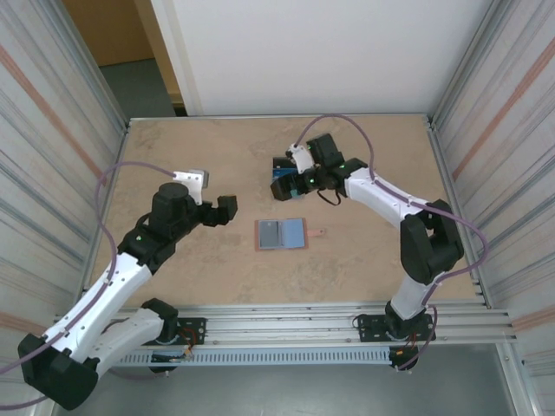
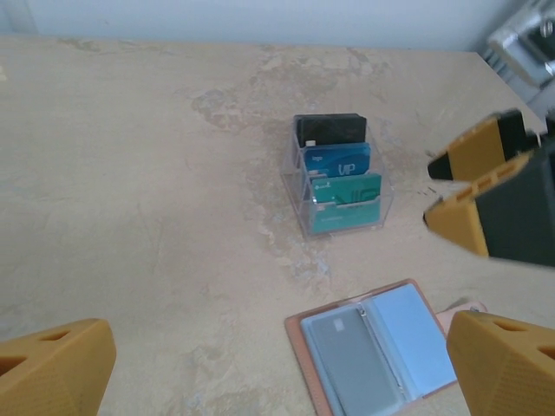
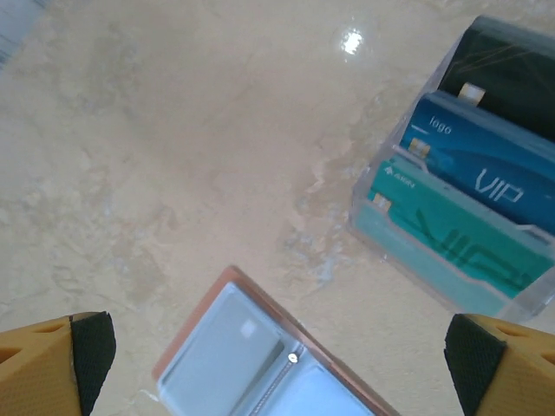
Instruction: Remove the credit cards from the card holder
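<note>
The card holder [image 1: 280, 234] lies open on the table, reddish-brown leather with pale blue pockets and a strap tab on its right. A grey card [image 2: 351, 355] sits in its left pocket. Black [image 2: 332, 130], blue [image 2: 338, 159] and teal [image 2: 347, 188] credit cards stand in a clear tiered stand [image 1: 284, 185] behind the wallet. My right gripper [image 1: 286, 171] hovers open over that stand, and the wallet [image 3: 251, 360] lies below between its fingers. My left gripper [image 1: 224, 211] is open to the left of the wallet [image 2: 377, 351], holding nothing.
The right gripper's yellow and black fingers [image 2: 481, 186] reach in from the right of the left wrist view, beside the stand. Metal-ribbed walls [image 1: 52, 130] enclose the table on the left and right.
</note>
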Robot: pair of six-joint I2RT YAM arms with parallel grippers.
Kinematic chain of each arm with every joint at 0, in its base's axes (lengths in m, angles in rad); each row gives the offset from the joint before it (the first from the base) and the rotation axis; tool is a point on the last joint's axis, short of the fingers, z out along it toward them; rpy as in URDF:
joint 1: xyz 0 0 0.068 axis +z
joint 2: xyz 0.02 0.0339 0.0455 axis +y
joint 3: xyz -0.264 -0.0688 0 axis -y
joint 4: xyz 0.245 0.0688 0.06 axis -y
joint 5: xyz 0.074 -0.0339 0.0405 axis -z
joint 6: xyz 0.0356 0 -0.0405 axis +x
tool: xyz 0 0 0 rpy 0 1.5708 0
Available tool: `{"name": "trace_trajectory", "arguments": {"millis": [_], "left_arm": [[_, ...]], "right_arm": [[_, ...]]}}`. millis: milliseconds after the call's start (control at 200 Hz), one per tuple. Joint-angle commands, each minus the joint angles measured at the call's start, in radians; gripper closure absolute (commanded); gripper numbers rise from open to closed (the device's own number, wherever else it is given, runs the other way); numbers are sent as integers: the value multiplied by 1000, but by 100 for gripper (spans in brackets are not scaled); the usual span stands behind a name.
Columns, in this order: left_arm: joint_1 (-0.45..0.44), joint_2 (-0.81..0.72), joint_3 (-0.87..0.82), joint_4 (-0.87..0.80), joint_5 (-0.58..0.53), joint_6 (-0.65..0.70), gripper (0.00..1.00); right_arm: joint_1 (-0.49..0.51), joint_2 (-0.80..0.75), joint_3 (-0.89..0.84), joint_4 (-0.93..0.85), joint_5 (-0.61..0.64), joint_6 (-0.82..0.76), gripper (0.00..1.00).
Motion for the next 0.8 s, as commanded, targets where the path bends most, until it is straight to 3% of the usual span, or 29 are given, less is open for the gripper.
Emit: {"name": "trace_trajectory", "arguments": {"millis": [0, 75, 276, 376, 426, 656, 797], "left_arm": [[23, -44, -32, -5, -33, -41, 1], [38, -68, -53, -2, -41, -56, 1], [91, -101, -87, -8, -54, -100, 1], [109, -106, -100, -20, -75, -119, 1], [118, -106, -106, -27, -83, -131, 1], [155, -110, -125, -50, -93, -164, 1], [165, -107, -128, -56, -95, -172, 1]], "right_arm": [[122, -36, -46, -42, 244, 44, 1], [186, -26, -47, -79, 354, 63, 1], [302, 41, -37, -157, 496, 151, 0], [356, 95, -1, -207, 527, 179, 14], [379, 119, 17, -225, 537, 193, 24], [420, 181, 64, -244, 476, 239, 25], [418, 211, 80, -254, 460, 245, 32]]}}
